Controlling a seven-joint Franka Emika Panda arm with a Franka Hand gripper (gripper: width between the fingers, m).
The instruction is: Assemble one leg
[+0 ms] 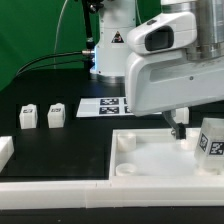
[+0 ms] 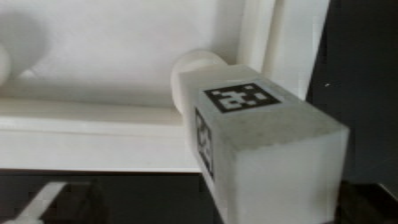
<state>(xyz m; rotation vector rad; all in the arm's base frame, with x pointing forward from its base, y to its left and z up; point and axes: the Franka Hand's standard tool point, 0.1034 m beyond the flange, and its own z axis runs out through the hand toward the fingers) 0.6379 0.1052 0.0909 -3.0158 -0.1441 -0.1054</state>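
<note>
A leg (image 1: 212, 138), a small white block with a black-and-white marker, stands at the tray's (image 1: 150, 160) corner on the exterior view's right. My gripper (image 1: 190, 128) hangs right over it; one dark finger (image 1: 178, 124) shows just beside the leg, the other is hidden. In the wrist view the leg (image 2: 258, 140) fills the centre, very close, with its round end toward the tray's wall (image 2: 107, 125). Both fingers show there, on either side of the leg, but I cannot tell whether the jaws grip it. Two more legs (image 1: 28, 116) (image 1: 56, 114) stand on the black table at the exterior view's left.
The marker board (image 1: 103, 105) lies on the table behind the tray. A white part (image 1: 4, 150) sits at the exterior view's left edge. The robot base stands at the back before a green backdrop.
</note>
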